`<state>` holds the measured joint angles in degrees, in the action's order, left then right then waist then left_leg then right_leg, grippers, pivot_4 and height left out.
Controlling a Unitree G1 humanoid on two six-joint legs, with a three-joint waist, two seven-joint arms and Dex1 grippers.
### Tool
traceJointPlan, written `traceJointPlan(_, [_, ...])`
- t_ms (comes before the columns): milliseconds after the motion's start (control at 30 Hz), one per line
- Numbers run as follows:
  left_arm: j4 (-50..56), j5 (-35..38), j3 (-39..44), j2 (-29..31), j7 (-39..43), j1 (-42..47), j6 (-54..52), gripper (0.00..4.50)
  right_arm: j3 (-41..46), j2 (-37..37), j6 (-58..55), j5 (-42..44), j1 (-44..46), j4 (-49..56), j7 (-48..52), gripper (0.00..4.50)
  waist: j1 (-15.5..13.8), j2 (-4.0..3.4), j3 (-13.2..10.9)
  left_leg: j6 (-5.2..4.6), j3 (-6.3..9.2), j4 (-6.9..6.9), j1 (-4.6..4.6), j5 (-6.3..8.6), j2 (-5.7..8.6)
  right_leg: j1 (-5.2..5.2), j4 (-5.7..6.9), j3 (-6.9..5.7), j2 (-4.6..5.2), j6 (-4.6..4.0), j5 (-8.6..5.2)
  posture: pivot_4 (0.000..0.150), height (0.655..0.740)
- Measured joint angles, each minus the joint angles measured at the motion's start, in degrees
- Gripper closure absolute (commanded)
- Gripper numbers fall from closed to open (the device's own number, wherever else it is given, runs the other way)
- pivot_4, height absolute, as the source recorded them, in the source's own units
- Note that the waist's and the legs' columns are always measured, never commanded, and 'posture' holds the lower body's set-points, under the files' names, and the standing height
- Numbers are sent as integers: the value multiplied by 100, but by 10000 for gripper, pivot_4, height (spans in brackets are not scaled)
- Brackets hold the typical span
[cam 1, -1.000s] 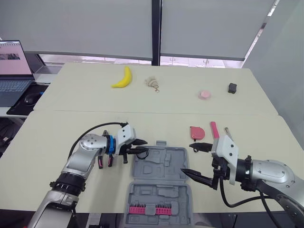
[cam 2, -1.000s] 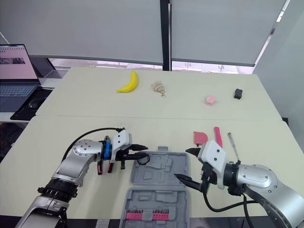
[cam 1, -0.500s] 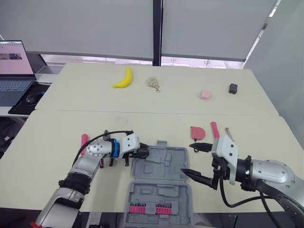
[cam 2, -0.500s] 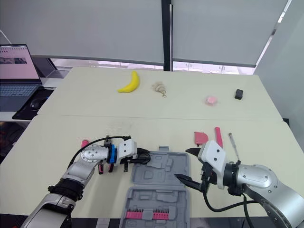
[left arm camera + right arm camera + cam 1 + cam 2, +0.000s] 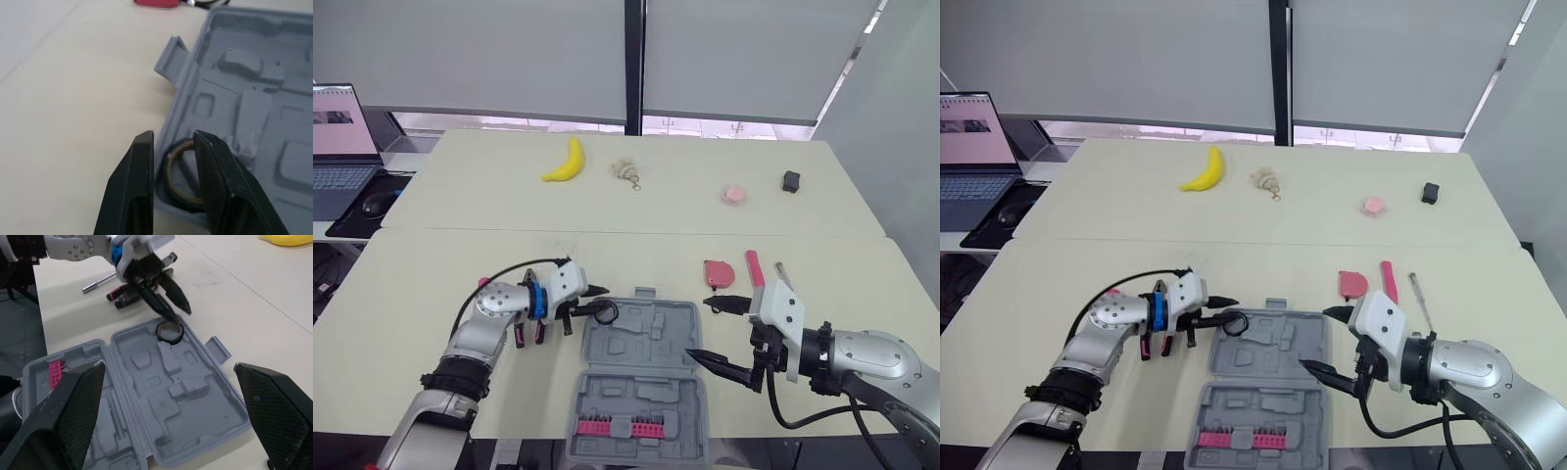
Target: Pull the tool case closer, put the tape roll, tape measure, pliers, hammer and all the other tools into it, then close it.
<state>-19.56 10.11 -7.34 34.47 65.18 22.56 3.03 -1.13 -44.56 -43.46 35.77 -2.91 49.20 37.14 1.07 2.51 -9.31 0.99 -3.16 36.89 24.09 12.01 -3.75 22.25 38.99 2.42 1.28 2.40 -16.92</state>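
Table [image 5: 460,255]: cream, matte, flat, 2 tops butted w/ a seam across. Tool case [image 5: 646,345]: grey moulded plastic, lying open & flat in front of me btwn my arms, 2 hinged halves. The far half has rounded recesses and a latch tab on its far edge. The near half carries a pink bit strip [image 5: 617,428].

My right gripper [image 5: 701,328]: black tapered fingers spread wide, grasping nothing, hovering over the case's right edge. My left gripper [image 5: 603,301]: black fingers parted a little, tips at the case's far-left corner, not pinching anything.

Tape measure [image 5: 719,273]: red, rounded body, on the table just beyond the case's far-right corner. Beside it are a pink-handled tool [image 5: 754,266] and a thin metal-shank tool [image 5: 780,272]. Pliers [image 5: 530,333]: pink/black grips, on the table by my left wrist, outside the case. Tape roll [image 5: 169,332]: small dark ring, lying flat in the far-left corner recess of the case, right under my left fingertips.

Vs half a sec ago: my left fingers were down on that corner, covering the roll. Now they've backed off a touch and the ring shows free in the case. Right gripper is unchanged.

Count: 1 case, 1 roll, 1 tape measure, 1 pliers, 2 slim tools on the right. Bits in the strip: too small to count.
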Motion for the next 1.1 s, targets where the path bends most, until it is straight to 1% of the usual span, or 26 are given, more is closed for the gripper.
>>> traceJointPlan(100, [632,386,321,186,4,-50,-623,32423,15,5,3,41,29,-3,-1,0,21,-1,-1,0,1,-4,0,0,1,0,-2,0,0,1,-1,1500,7400])
traceJointPlan(200, [1018,723,592,439,67,-215,-1042,32423,192,9,46,65,53,-21,-2,0,45,-1,-2,0,2,-4,-1,0,0,0,-2,-1,0,1,-2,1500,7400])
traceJointPlan(267, [1076,888,926,698,44,-383,-1241,32423,567,-27,78,90,-98,-60,13,0,59,-2,-2,0,5,-5,-4,0,-2,0,-2,0,0,-1,-3,1500,7400])
traceJointPlan(367, [1047,1016,1588,1040,-156,-742,-1420,32423,1366,-265,98,101,-580,-201,151,0,57,-3,-3,1,5,-10,-7,1,-1,-1,-3,1,4,-3,-5,1500,7400])
traceJointPlan(467, [1032,1058,1980,1116,-347,-984,-1526,32423,1864,-384,167,108,-929,-249,348,0,46,-4,-4,1,5,-9,-9,0,-3,-3,-3,1,8,-3,-5,1500,7400])
traceJointPlan(500, [1026,1113,2198,1132,-466,-1170,-1556,28629,2140,-420,211,115,-1133,-250,461,0,45,-4,-4,1,4,-10,-10,1,-8,-4,-4,2,10,-3,-6,1500,7400])
traceJointPlan(533, [979,1137,2427,1174,-589,-1370,-1613,26514,2403,-436,258,104,-1352,-280,559,0,45,-3,-4,1,4,-11,-10,1,-20,-4,-5,2,11,-3,-7,1500,7400])
traceJointPlan(600, [892,1155,2864,1285,-753,-1827,-1659,19893,2838,-440,370,18,-1736,-365,735,0,48,-1,-5,2,-2,-13,-10,1,-37,-1,-7,2,12,-7,-9,1500,7400])
traceJointPlan(633, [854,1160,3039,1340,-781,-2053,-1667,17766,2992,-438,425,-34,-1914,-418,808,0,54,-1,-5,3,-8,-17,-16,2,-39,-2,-7,3,14,-9,-11,1500,7400])
traceJointPlan(700, [782,1165,3410,1424,-810,-2593,-1670,10722,3297,-373,577,-172,-2273,-547,934,0,66,0,-4,5,-15,-20,-21,3,-45,0,-8,2,37,-19,-16,1500,7400])
traceJointPlan(733, [700,1164,3557,1465,-804,-2846,-1670,7957,3402,-341,665,-254,-2407,-634,1003,0,67,0,-4,7,-15,-20,-22,4,-48,1,-8,-1,42,-43,-30,1500,7400])
traceJointPlan(800, [508,1160,3750,1528,-767,-3217,-1667,1226,3538,-282,808,-368,-2587,-784,1097,0,58,-1,-5,8,-14,-20,-25,5,-56,4,-8,-5,44,-56,-37,1500,7400])
traceJointPlan(833, [408,1157,3856,1551,-701,-3452,-1653,268,3603,-260,930,-461,-2714,-888,1185,0,59,-1,-5,10,-16,-20,-30,6,-62,11,-9,-2,46,-55,-42,1500,7400])
traceJointPlan(900, [291,1151,3960,1570,-652,-3709,-1633,268,3681,-230,1072,-576,-2909,-1050,1310,0,55,1,-3,46,-20,-20,-33,28,-72,14,-13,-3,56,-59,-47,1500,7400])
traceJointPlan(1100, [-70,1108,4082,1609,-492,-4220,-1496,268,3898,-200,1433,-841,-3410,-1405,1771,0,30,6,4,57,-52,-59,-31,34,-72,14,-40,-25,104,-79,-44,1500,7400])
